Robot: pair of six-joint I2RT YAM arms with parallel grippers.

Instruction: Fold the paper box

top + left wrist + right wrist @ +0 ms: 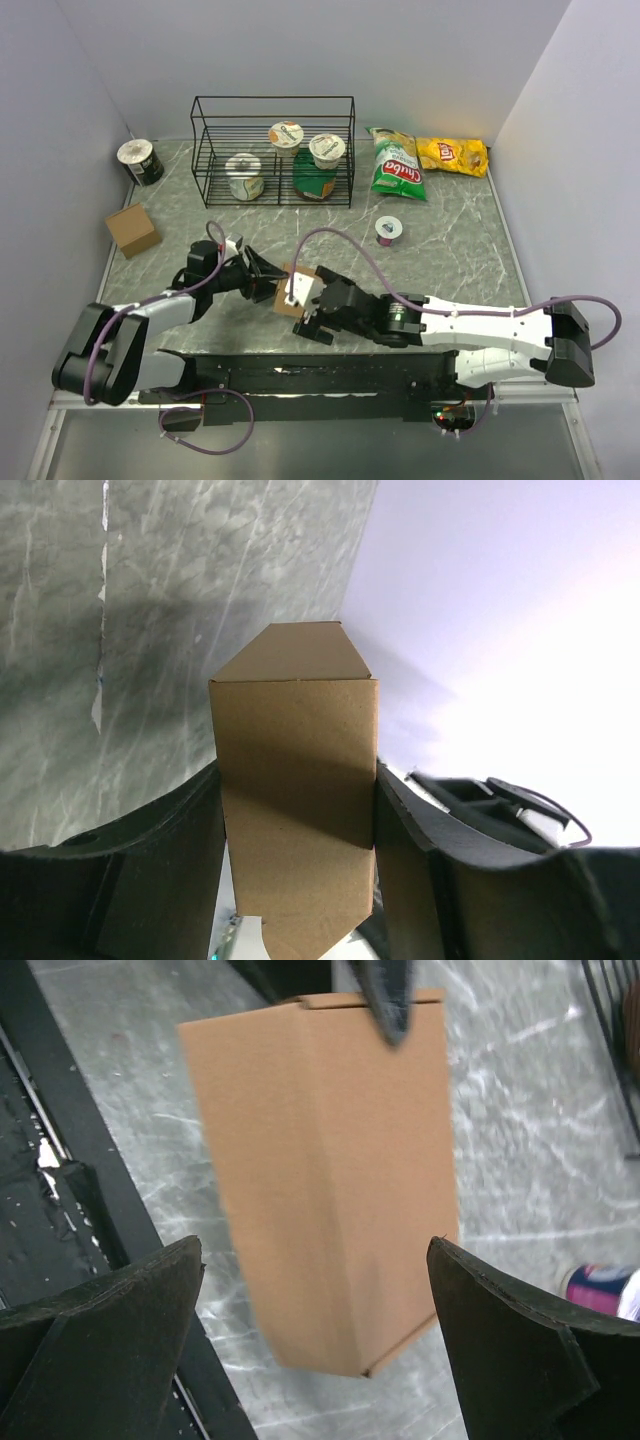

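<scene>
The paper box (pixel 284 299) is a plain brown oblong carton held off the table between the two arms. My left gripper (pixel 298 865) is shut on it: its dark fingers (pixel 170 870) press both side walls, and the carton's closed end (pixel 292 652) points away. In the top view the left gripper (pixel 266 279) comes in from the left. My right gripper (pixel 315 1250) is open wide, with the carton (pixel 320 1160) hanging just ahead of the gap and touching neither finger. A left fingertip (pixel 388 1000) shows at the carton's top edge.
A small cube-like cardboard box (pixel 132 229) sits at the left. At the back stand a wire rack (pixel 200 150) with cups and a jar, a can (pixel 140 162), and green (pixel 397 165) and yellow (pixel 452 155) snack bags. A small cup (pixel 387 230) stands mid-right.
</scene>
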